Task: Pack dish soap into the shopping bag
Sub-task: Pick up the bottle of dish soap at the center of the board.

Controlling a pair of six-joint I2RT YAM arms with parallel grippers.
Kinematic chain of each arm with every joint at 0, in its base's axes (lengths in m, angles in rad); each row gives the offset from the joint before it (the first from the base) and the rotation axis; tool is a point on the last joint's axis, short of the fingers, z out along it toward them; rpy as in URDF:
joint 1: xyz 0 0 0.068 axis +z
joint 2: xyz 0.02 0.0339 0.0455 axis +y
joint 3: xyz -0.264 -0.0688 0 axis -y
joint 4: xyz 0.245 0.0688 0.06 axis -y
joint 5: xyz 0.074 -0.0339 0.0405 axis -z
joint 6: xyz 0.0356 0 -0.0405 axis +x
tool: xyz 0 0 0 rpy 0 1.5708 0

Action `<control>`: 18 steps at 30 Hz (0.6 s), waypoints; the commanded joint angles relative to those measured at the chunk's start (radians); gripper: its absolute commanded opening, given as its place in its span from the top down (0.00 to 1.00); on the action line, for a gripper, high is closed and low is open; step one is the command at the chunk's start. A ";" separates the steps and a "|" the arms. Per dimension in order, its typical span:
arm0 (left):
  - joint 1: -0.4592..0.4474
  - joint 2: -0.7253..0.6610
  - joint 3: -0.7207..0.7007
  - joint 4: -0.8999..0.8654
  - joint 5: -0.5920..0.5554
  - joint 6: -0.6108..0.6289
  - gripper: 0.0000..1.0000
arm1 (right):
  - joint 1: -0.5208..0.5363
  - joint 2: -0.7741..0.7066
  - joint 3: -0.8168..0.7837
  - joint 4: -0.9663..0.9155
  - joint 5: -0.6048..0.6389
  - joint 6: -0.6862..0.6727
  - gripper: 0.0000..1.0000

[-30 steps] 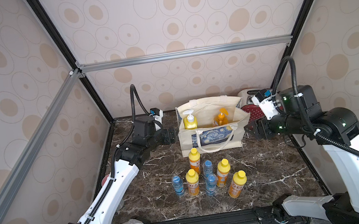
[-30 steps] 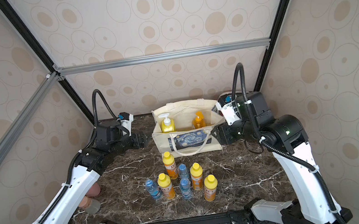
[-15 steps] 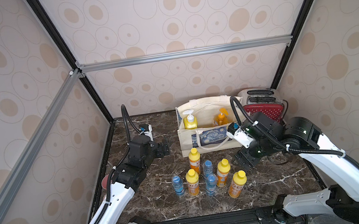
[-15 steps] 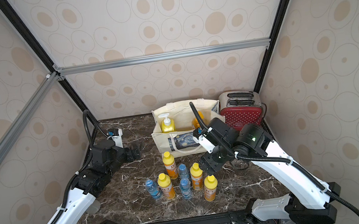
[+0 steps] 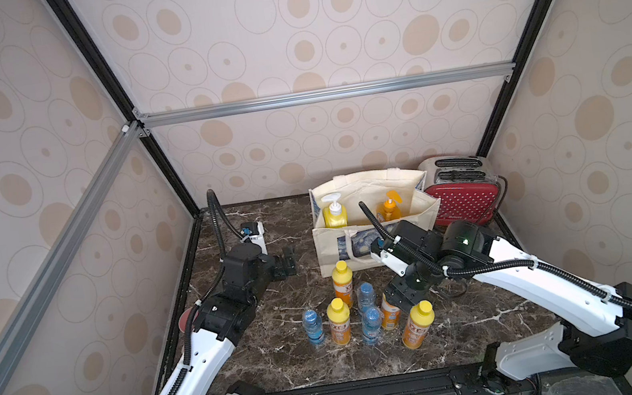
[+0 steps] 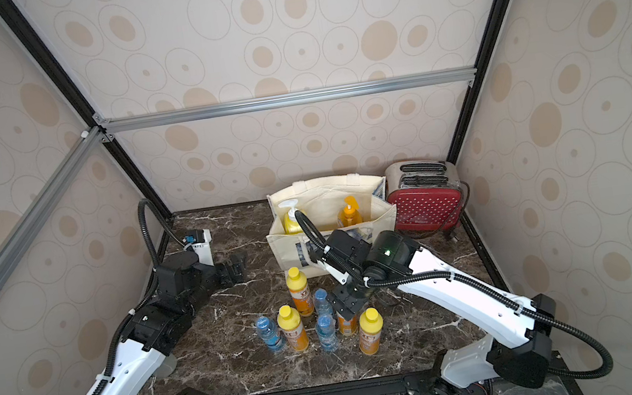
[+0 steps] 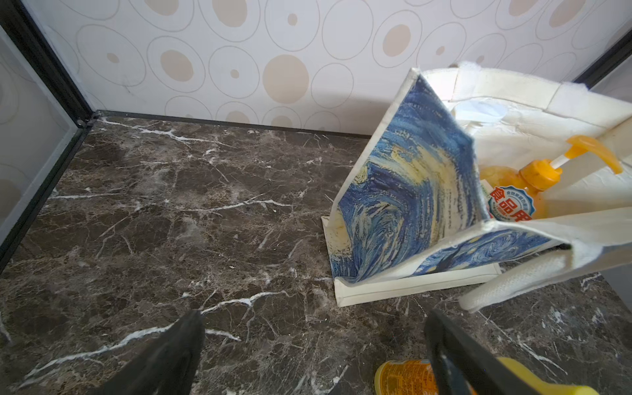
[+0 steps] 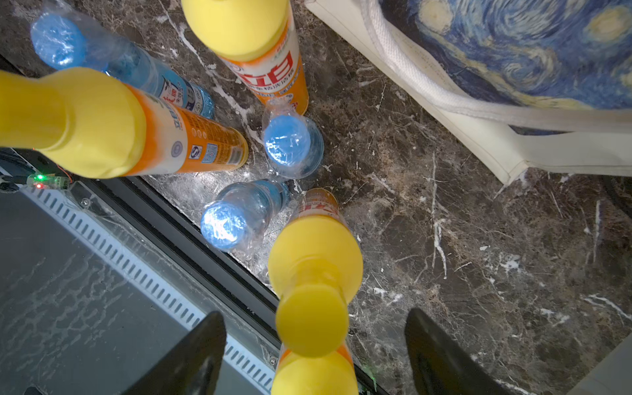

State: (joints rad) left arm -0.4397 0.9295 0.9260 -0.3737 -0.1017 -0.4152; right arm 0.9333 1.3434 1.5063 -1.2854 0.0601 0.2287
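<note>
- Dish soap, packed part: the big yellow bottle [image 5: 335, 214] with the white pump and the amber bottle [image 5: 389, 209] with the orange pump stand upright, side by side, inside the shopping bag [image 5: 333, 242]. Both pumps show above its front rim in both top views.
- Dish soap, unpacked part: four small orange bottles [image 5: 339, 321] with yellow caps stand upright on the desk [image 5: 268, 348] in front of the bag. One stands alone nearest the bag [image 5: 343, 283], and another stands at the front right of the cluster [image 5: 418, 325].
- Right claw [image 5: 400, 300]: set wide and pointing down over the cluster. In the wrist view it straddles the yellow cap of one small bottle [image 8: 314, 246], and the black fingers [image 8: 195, 355] stand clear of the cap on both sides. It holds nothing.
- Left claw [image 5: 285, 261]: set wide and empty, high over bare desk, beside the bag's blue-printed end [image 7: 410, 205] but apart from it.
- The bag stands open at the back of the desk, with a rope handle [image 8: 410, 85] hanging down its front.
- Three blue-capped water bottles [image 5: 313, 327] stand among the small soaps.
- A red dotted toaster [image 5: 461, 199] sits just beside the bag in the back corner.
</note>
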 commanded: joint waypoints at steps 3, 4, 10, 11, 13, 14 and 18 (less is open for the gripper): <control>-0.002 0.003 0.034 0.021 0.034 -0.008 0.01 | 0.013 0.023 -0.038 0.014 0.001 0.019 0.15; -0.002 0.004 0.035 0.019 0.037 -0.007 0.01 | 0.012 0.026 -0.050 0.023 -0.001 0.020 0.15; -0.002 0.005 0.046 0.019 0.067 -0.011 0.01 | 0.012 0.041 -0.104 0.089 -0.012 0.027 0.23; -0.002 0.006 0.049 0.018 0.073 -0.011 0.01 | 0.012 0.042 -0.108 0.095 -0.015 0.027 0.24; -0.002 0.009 0.056 0.015 0.084 -0.010 0.01 | 0.012 0.043 -0.122 0.112 -0.016 0.029 0.27; -0.002 0.010 0.059 0.013 0.087 -0.010 0.01 | 0.012 0.043 -0.125 0.118 -0.016 0.031 0.28; -0.002 0.014 0.062 0.012 0.096 -0.010 0.01 | 0.012 0.051 -0.139 0.117 -0.006 0.037 0.29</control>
State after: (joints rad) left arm -0.4397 0.9417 0.9424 -0.3740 -0.0212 -0.4156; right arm 0.9379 1.3834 1.3796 -1.1732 0.0528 0.2497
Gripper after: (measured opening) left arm 0.994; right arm 0.714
